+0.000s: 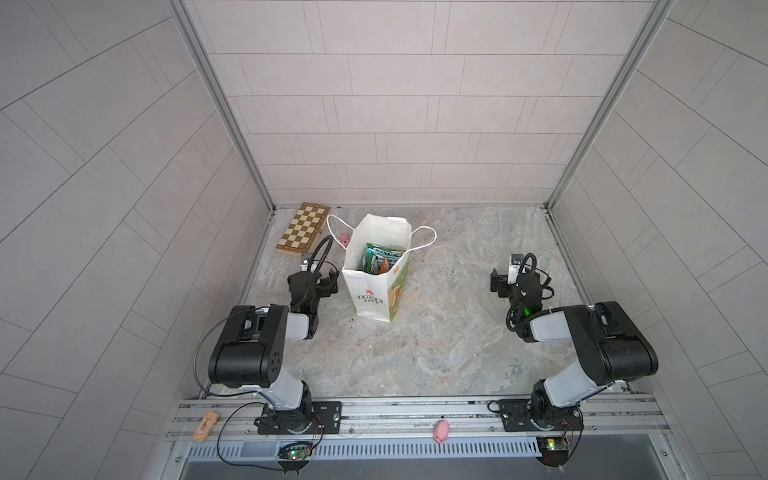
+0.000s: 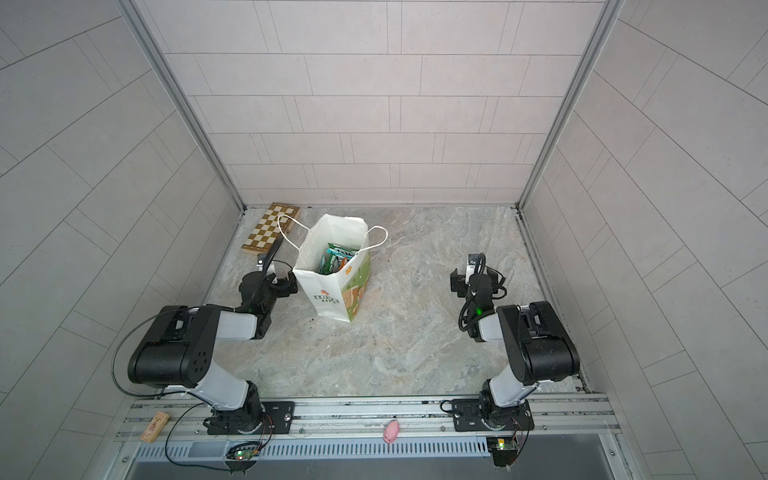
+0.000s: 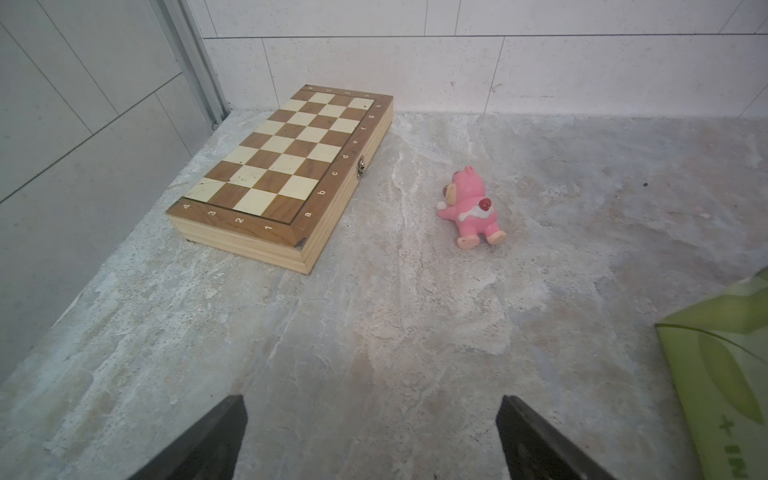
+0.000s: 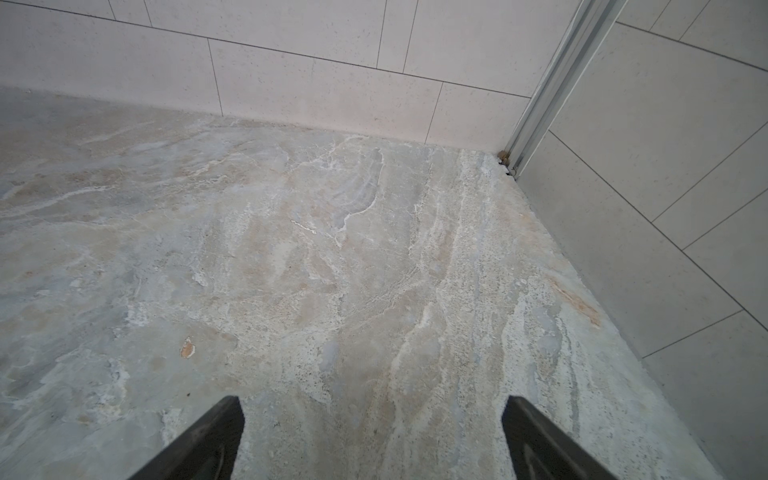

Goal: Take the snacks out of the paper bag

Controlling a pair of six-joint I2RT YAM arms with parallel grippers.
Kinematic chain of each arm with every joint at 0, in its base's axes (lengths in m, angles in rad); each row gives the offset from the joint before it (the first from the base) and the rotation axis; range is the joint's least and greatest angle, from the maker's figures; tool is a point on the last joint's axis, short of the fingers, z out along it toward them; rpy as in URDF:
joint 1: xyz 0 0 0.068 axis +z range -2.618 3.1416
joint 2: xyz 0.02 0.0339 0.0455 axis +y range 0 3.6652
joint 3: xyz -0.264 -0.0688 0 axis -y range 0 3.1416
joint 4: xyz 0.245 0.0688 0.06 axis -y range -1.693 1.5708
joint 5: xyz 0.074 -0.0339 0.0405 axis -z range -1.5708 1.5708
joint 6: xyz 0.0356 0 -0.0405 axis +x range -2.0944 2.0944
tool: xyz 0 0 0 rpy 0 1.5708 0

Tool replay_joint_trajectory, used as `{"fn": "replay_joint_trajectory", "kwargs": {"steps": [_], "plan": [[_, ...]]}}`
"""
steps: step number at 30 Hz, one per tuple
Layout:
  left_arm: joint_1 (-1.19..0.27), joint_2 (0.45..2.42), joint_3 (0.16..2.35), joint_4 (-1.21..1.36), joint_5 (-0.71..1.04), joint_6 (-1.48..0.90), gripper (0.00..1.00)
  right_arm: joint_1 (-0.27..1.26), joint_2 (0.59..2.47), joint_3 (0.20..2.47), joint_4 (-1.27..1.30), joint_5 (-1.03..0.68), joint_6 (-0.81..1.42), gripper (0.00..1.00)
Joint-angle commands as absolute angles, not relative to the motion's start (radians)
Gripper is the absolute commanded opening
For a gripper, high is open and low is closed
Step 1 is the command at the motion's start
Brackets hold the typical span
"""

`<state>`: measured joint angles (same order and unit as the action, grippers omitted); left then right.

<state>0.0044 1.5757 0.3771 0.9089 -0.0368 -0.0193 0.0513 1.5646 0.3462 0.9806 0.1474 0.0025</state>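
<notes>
A tall white paper bag [image 1: 365, 295] with cord handles stands upright, mouth open, on a marbled table [image 1: 457, 353], left of centre in both top views. Inside it are the snacks [image 1: 380, 259], glossy packets in teal, green and orange, standing on edge and packed together; how many there are cannot be told from above. No packet lies on the table anywhere in view, so the task appears not to have begun: every snack that shows is inside the bag, and all are left to lift out.

The left gripper [image 1: 329, 280] hangs low just beside the bag's left wall; whether it touches the paper cannot be told. Its wrist view shows the jaws spread wide with nothing between them, bare table beneath and part of the bag's green printed side close by. The right gripper [image 1: 498, 283] sits well apart from the bag, on the right of the table, jaws likewise wide and empty over bare stone.

A closed wooden chessboard box [image 1: 303, 228] lies flat in the far left corner, with a small pink toy [image 3: 471, 208] on the table between it and the bag. A second pink toy [image 1: 441, 431] and a small wooden block [image 1: 206, 426] rest on the metal rail [image 1: 395, 411] at the front; none of these belong to the task.

Judging from this, a reach down into the bag's mouth for a first packet comes next
</notes>
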Motion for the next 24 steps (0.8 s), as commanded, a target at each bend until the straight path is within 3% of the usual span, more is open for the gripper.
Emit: {"fn": "replay_joint_trajectory", "kwargs": {"steps": [1,6,9,15,20,24], "plan": [[0.009,1.524,0.346,0.971,-0.12,-0.054,1.0,0.048,1.506,0.321,0.996,0.203,0.03,0.99],[0.007,1.356,0.351,0.809,-0.274,-0.109,1.0,0.047,1.379,0.326,0.875,0.302,0.061,0.99],[0.007,1.208,0.423,0.515,-0.385,-0.258,1.0,0.048,1.268,0.375,0.651,0.324,0.141,0.99],[0.006,1.024,0.64,0.067,-0.417,-0.452,1.0,0.046,1.121,0.501,0.253,0.245,0.254,0.99],[0.017,1.016,0.9,-0.16,-0.273,-0.42,1.0,0.046,1.048,0.558,0.066,0.095,0.275,0.99],[0.035,1.064,1.115,-0.328,0.02,-0.402,1.0,0.046,0.995,0.592,-0.023,0.011,0.278,0.99]]}}
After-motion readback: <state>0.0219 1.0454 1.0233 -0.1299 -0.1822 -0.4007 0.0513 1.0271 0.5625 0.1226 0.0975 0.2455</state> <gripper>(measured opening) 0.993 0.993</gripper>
